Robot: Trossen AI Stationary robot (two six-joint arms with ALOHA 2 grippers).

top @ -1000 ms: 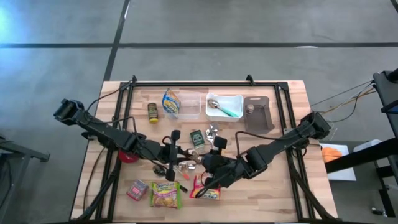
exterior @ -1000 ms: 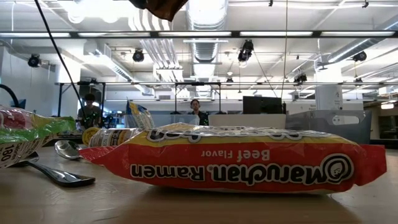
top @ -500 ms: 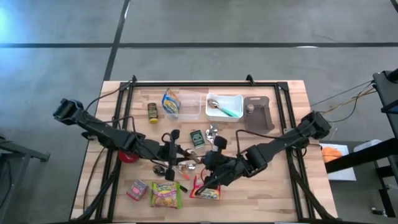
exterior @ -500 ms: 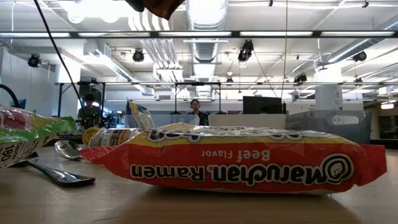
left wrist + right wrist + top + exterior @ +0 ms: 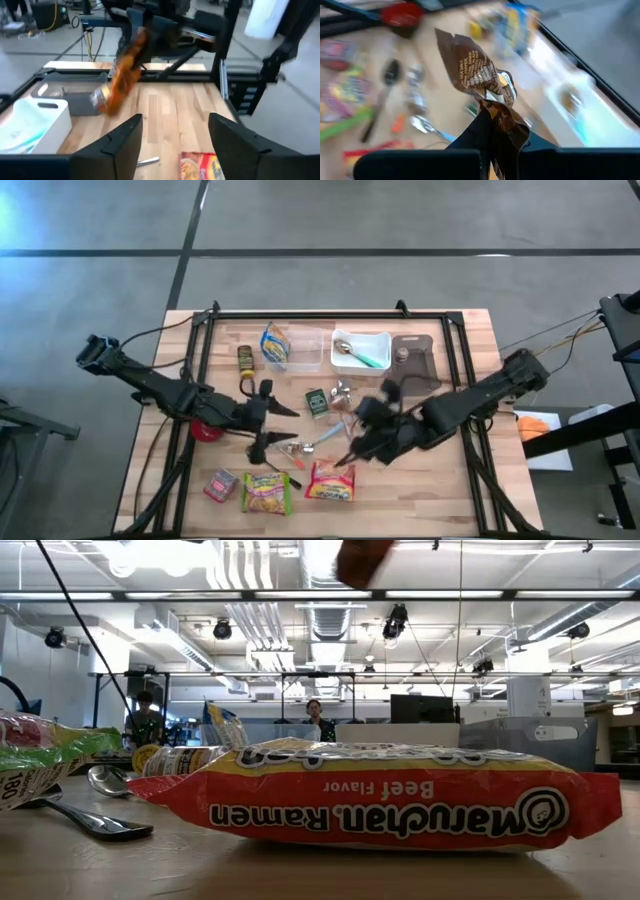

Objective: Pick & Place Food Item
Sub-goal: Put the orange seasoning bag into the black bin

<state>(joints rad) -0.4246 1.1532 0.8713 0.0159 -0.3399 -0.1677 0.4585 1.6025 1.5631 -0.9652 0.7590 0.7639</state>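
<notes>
Brown snack wrapper was pinched in the right gripper, above the ramen pack; left gripper nearby was spread.

The high view looked straight down on the whole surface. The low view sat at surface height, close behind the ramen packet, which the high view and left wrist view also caught.

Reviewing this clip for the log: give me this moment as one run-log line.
phase: carry | right gripper: shut on brown snack wrapper, lifted above table | left gripper: open, empty, near spoon | ramen pack: on table
</notes>
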